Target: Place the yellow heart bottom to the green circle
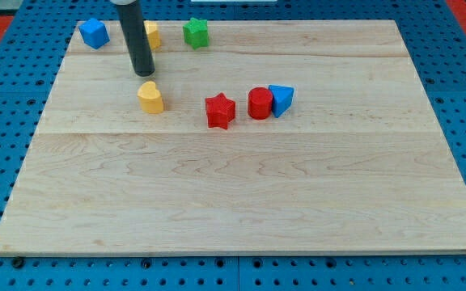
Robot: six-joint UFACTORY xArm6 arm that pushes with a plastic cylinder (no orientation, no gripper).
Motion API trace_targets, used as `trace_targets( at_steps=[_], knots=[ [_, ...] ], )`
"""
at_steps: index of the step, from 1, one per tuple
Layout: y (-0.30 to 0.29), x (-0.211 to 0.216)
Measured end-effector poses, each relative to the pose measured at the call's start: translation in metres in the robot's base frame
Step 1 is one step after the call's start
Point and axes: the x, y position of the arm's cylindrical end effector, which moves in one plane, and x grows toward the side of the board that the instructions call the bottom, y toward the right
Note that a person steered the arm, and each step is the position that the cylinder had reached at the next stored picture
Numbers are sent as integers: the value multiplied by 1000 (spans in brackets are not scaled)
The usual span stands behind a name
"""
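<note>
The yellow heart (150, 96) lies on the wooden board (241, 202), left of centre in the upper half. My tip (142, 73) is just above the heart towards the view's top, a small gap apart. The only green block (195, 32) in view sits near the board's top edge, to the upper right of the heart, and its outline looks star-like. The rod hides part of another yellow block (153, 34) near the top edge.
A blue block (94, 33) sits at the board's top left corner. To the right of the heart, a red star (220, 111), a red cylinder (259, 103) and a blue triangle (282, 99) form a row, the last two touching.
</note>
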Motion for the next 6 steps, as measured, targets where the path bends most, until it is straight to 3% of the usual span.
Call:
trace_targets(
  at_steps=[1, 2, 3, 4, 6],
  knots=[
    [-72, 4],
    [-75, 79],
    [-21, 149],
    [40, 144],
    [43, 73]
  ],
)
